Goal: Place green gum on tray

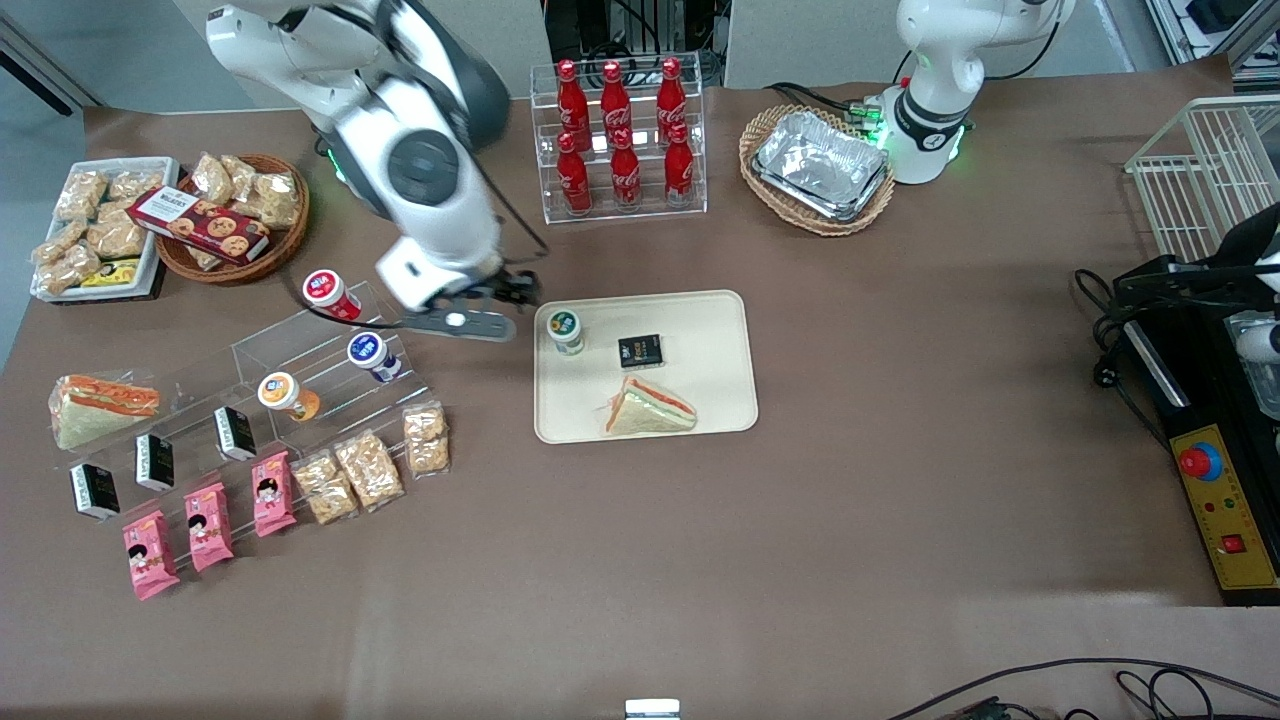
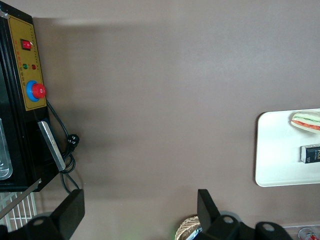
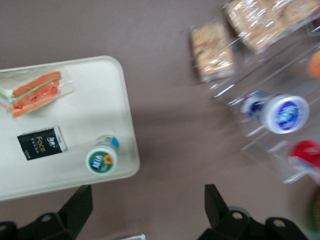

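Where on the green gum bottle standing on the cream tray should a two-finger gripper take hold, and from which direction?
Grip the green gum around its round white cap, coming straight down from above. It stands upright near a corner of the tray, clear of the black packet. The gripper hangs open beside the tray.

My gripper (image 1: 497,305), its black fingers spread wide and looking like matt plastic, is hanging over the matt brown table covering (image 1: 900,450). The green gum (image 1: 565,331) is showing a glossy white cap, standing on the smooth, matt cream tray (image 1: 700,400). A clear acrylic rack (image 1: 300,360) is glinting nearby.
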Controlling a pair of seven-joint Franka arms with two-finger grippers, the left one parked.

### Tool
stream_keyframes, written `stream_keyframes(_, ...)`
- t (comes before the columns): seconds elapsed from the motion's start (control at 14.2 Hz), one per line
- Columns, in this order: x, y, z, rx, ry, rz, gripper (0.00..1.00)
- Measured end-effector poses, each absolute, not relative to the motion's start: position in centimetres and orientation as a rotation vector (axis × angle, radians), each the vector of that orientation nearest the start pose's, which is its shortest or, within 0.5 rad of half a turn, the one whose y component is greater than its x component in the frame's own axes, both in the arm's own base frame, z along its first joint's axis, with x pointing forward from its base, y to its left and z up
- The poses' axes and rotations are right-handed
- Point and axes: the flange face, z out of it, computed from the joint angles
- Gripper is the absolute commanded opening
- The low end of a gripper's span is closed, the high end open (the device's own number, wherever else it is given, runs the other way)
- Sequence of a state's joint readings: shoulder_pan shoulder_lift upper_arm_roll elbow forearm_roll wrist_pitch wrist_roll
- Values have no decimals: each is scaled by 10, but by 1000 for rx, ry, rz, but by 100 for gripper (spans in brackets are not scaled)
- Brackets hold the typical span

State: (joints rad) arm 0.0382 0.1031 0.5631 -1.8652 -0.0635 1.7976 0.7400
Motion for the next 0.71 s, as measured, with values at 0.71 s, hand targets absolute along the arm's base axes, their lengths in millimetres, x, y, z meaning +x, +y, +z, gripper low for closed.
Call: stream_keyframes(0.71, 548, 32, 588, -3190, -48, 143, 100)
